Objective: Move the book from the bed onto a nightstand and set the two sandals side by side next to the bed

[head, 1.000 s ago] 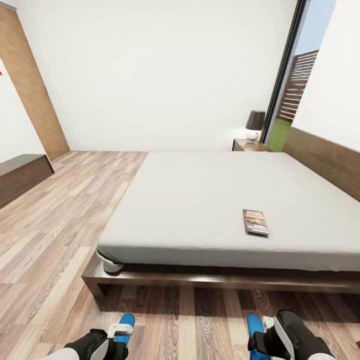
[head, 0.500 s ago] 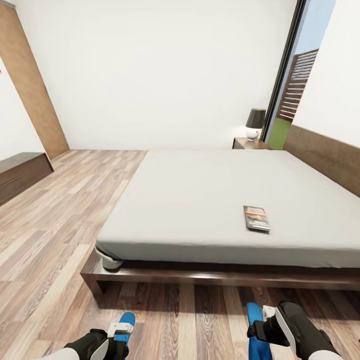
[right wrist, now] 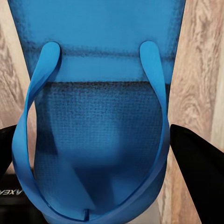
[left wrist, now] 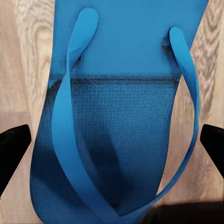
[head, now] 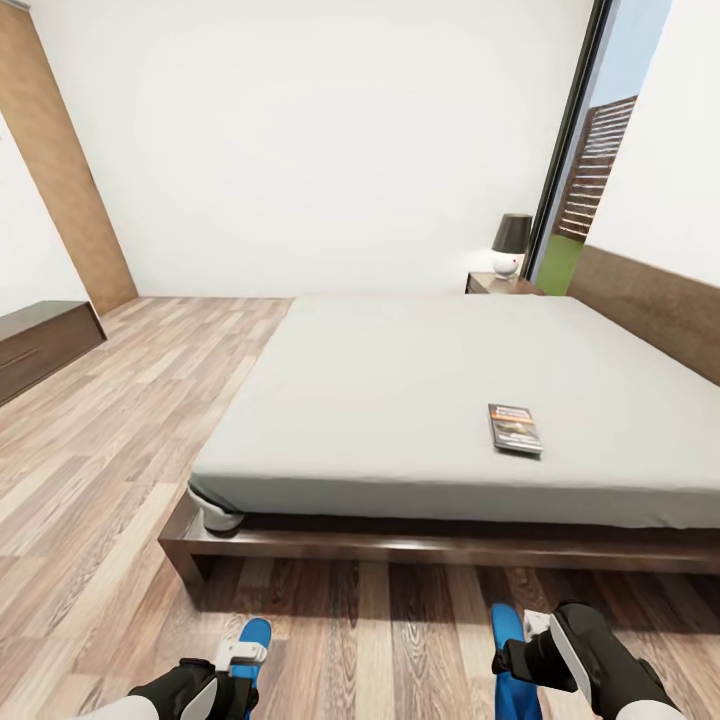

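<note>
Both grippers, left (head: 240, 662) and right (head: 520, 655), hold sandals (head: 254, 636) (head: 507, 628); book (head: 514, 428) awaits on bed (head: 400, 380).

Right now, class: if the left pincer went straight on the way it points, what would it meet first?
Most likely the wooden floor, beyond the blue sandal held between the left pincer's fingers; how near it is, I cannot tell.

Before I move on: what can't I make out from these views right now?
- Head view: both sandals cut off by the bottom edge and the arms.
- Wrist views: fingertips flank each sandal; contact points unclear.
- Book lettering too small.
- Nightstand mostly behind the bed.
</note>
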You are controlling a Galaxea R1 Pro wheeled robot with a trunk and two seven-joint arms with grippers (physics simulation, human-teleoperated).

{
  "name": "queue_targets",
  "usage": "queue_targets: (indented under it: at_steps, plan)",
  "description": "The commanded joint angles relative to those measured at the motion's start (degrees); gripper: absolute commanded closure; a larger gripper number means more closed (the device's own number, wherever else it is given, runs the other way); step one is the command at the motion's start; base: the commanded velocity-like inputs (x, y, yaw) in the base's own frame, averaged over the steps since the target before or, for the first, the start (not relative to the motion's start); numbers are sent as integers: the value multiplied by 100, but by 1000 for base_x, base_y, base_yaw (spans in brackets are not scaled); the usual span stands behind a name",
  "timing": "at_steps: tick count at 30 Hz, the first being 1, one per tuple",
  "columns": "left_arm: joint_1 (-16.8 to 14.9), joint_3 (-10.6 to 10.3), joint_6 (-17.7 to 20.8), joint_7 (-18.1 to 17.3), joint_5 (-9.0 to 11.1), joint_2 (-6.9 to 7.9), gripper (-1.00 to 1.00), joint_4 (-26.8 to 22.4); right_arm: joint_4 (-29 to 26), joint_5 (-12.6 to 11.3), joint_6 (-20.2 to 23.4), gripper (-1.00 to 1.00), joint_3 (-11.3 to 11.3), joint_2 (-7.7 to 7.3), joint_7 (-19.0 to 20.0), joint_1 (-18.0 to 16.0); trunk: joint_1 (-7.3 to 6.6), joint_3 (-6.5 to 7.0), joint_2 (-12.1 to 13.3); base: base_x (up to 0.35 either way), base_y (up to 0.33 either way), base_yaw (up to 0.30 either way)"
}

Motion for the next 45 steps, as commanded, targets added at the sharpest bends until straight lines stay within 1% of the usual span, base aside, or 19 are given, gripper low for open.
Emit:
queue_targets:
  at_steps: [1,6,10,13,14,17,18,22,25,29,32,34,37,38,40,42,45]
  plan:
    - [-1,-53,0,9,44,4,100,-12,-6,14,24,100,-16,1,27,-3,22,-23,-44,0,0,0]
    - [6,-62,-120,9,44,4,100,-12,-4,15,19,100,-18,-7,53,-1,131,-113,-244,0,0,0]
    - [8,-65,-207,9,44,4,100,-12,-10,25,18,100,-18,-25,232,0,219,-185,-405,0,0,0]
    - [4,-61,-233,9,44,8,100,-12,-9,23,20,100,-8,-141,391,5,285,-239,-525,0,0,0]
    - [5,-63,-242,9,44,10,100,-12,-8,23,19,100,-4,-207,472,11,307,-257,-565,0,0,0]
    - [5,-64,-251,9,44,11,100,-12,-12,26,17,100,-3,-293,620,46,373,-311,-685,0,0,0]
    - [6,-65,-255,9,44,12,100,-12,-15,31,17,100,-2,-339,727,84,395,-329,-726,0,0,0]
    - [8,-66,-271,9,44,12,100,-12,-20,33,12,100,0,-395,908,150,483,-400,-886,0,0,0]
    - [8,-66,-275,9,44,17,100,-12,-22,35,9,100,-2,-411,945,161,549,-454,-1006,0,0,0]
    - [8,-72,-278,9,44,14,100,-12,-23,15,7,100,-10,-525,984,171,637,-526,-1167,0,0,0]
    - [8,-73,-278,9,44,13,100,-12,-45,9,11,100,-18,-553,994,172,703,-580,-1287,0,0,0]
    - [8,-74,-278,9,44,13,100,-12,-167,4,49,100,-13,-563,998,173,746,-616,-1367,0,0,0]
    - [8,-74,-282,9,44,13,100,-12,-439,2,324,100,-11,-565,995,180,812,-670,-1488,0,0,0]
    - [8,-74,-292,9,44,13,100,-12,-601,3,500,100,-11,-565,994,184,834,-688,-1528,0,0,0]
    - [8,-75,-302,9,44,13,100,-12,-861,1,646,100,-10,-565,993,195,878,-724,-1608,0,0,0]
    - [8,-75,-308,9,44,13,100,-12,-1043,2,646,100,-13,-565,993,251,922,-759,-1688,0,0,0]
    - [8,-75,-311,9,44,13,100,-12,-1172,3,646,100,-15,-566,993,309,988,-813,-1808,0,0,0]
